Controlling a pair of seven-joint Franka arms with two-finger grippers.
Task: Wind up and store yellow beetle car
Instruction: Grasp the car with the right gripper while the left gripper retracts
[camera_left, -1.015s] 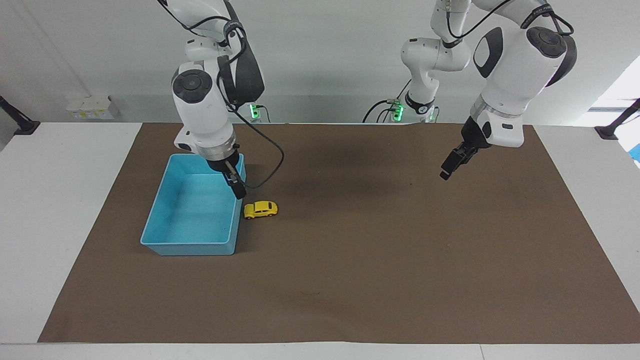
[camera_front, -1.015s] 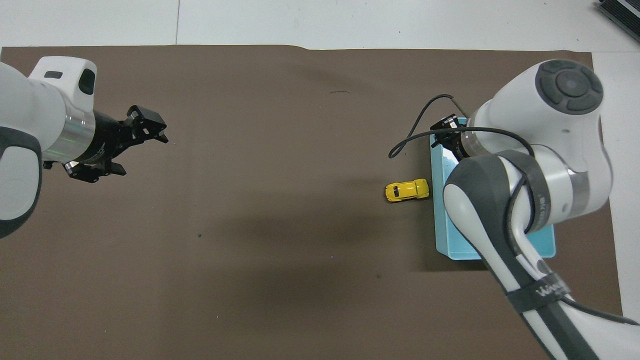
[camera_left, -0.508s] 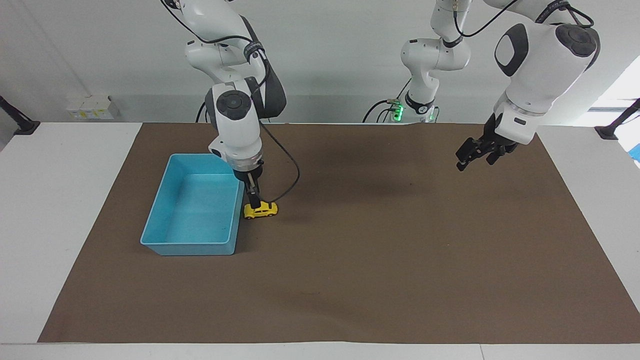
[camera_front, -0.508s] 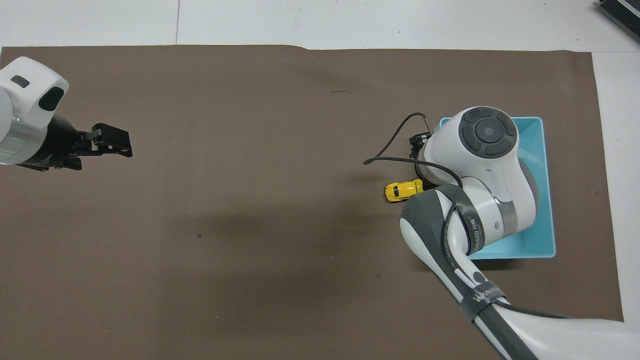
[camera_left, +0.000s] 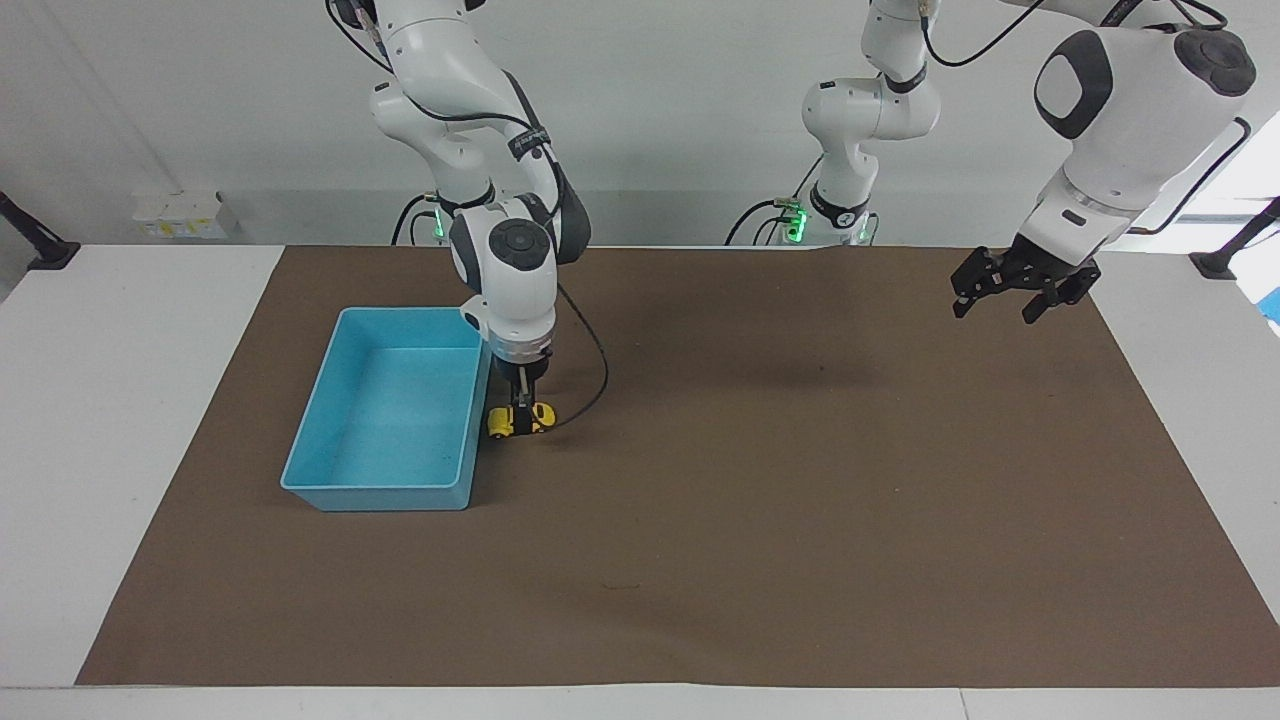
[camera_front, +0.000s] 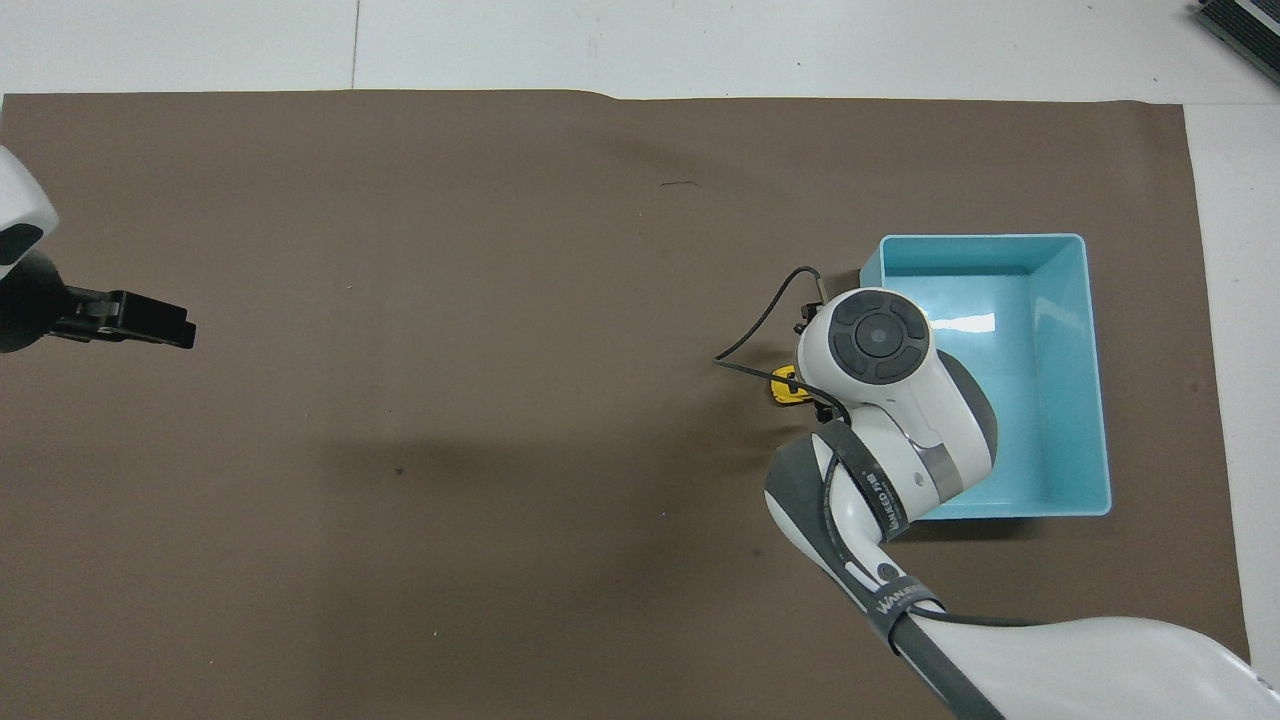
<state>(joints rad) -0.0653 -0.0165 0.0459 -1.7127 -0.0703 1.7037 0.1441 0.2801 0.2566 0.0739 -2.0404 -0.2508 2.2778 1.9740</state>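
Note:
The yellow beetle car (camera_left: 545, 413) stands on the brown mat beside the blue bin (camera_left: 380, 492), on the side toward the left arm's end of the table. My right gripper (camera_left: 520, 420) is down on the car's middle, so only its two ends show. In the overhead view the right wrist covers most of the car (camera_front: 785, 385) and the gripper itself. My left gripper (camera_left: 995, 310) is open and empty, held in the air over the mat near the left arm's end of the table; it also shows in the overhead view (camera_front: 185, 335).
The blue bin (camera_front: 1095, 400) is open-topped and holds nothing. A black cable (camera_left: 590, 385) loops from the right wrist down beside the car. The brown mat (camera_left: 760, 520) covers most of the white table.
My right gripper moved from over the bin's wall across to the car and came down onto it. The left arm drew back toward its own end of the table and rose. The car has not moved.

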